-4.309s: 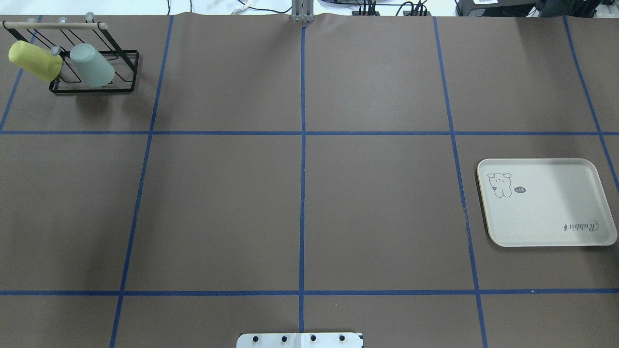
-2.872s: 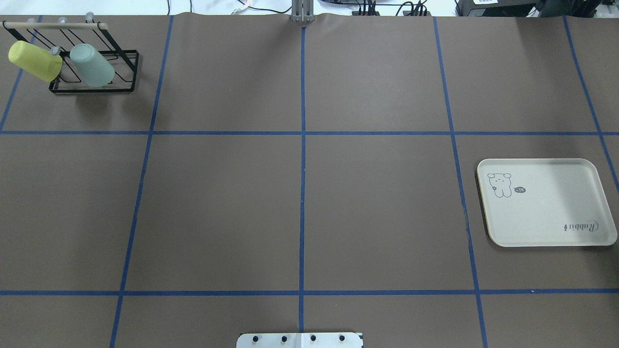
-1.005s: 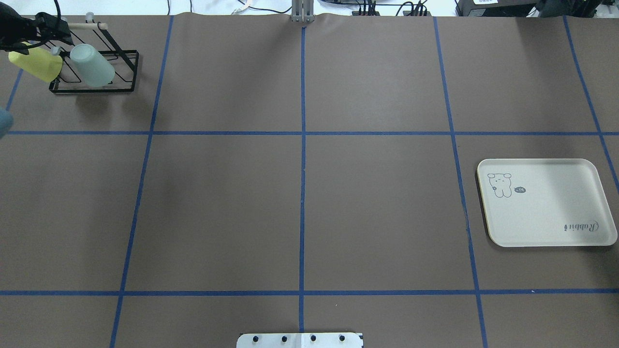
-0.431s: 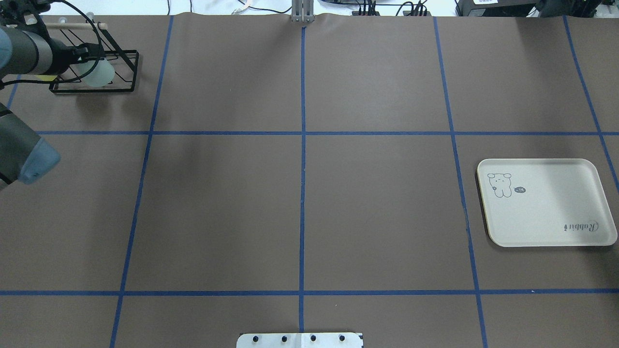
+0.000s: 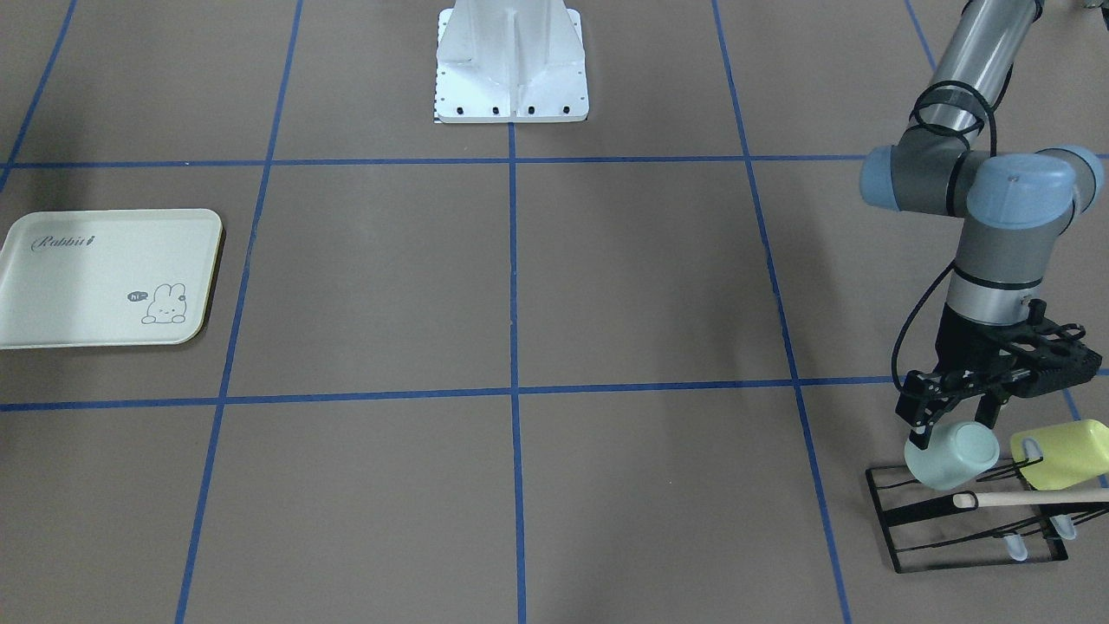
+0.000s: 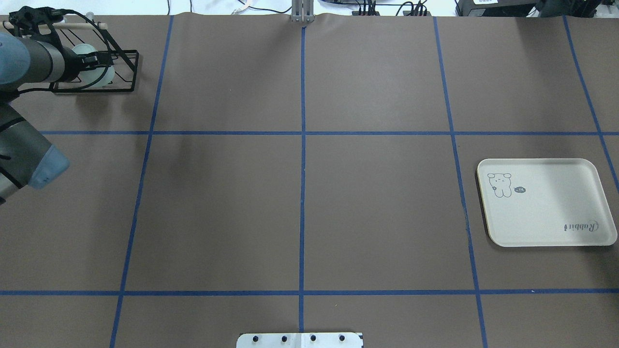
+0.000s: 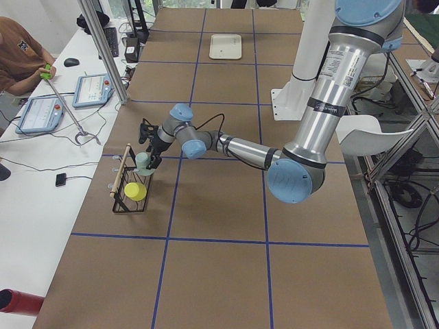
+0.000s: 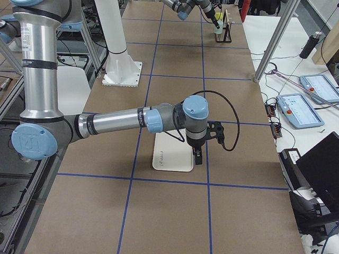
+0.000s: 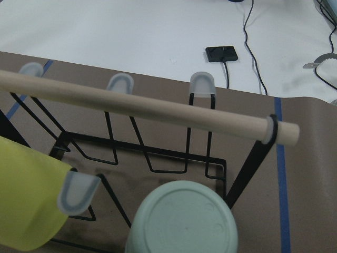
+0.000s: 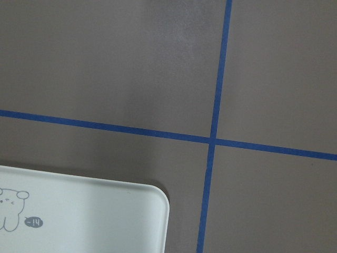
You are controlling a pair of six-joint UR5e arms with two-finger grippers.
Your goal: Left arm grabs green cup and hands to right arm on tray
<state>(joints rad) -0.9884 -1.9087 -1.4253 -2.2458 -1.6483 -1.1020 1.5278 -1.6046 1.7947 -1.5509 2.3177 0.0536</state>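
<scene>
The green cup (image 5: 951, 455) hangs tilted on a black wire rack (image 5: 970, 520), its flat base toward the left wrist camera (image 9: 181, 219). My left gripper (image 5: 953, 423) is open just above the cup, one finger on each side of its base end. In the overhead view the left gripper (image 6: 99, 63) partly covers the cup (image 6: 99, 75). The cream tray (image 6: 546, 203) lies at the right of the table. My right gripper (image 8: 197, 156) hovers over the tray's edge (image 8: 172, 159); I cannot tell whether it is open or shut. The tray's corner shows in the right wrist view (image 10: 79, 216).
A yellow-green cup (image 5: 1061, 452) hangs on the same rack beside the green cup, close to the left gripper. A wooden dowel (image 9: 147, 108) runs across the rack's top. The robot base (image 5: 511, 61) stands at mid table edge.
My left arm has come in from the left edge and brought its gripper to the green cup. The cups and tray have not moved.
</scene>
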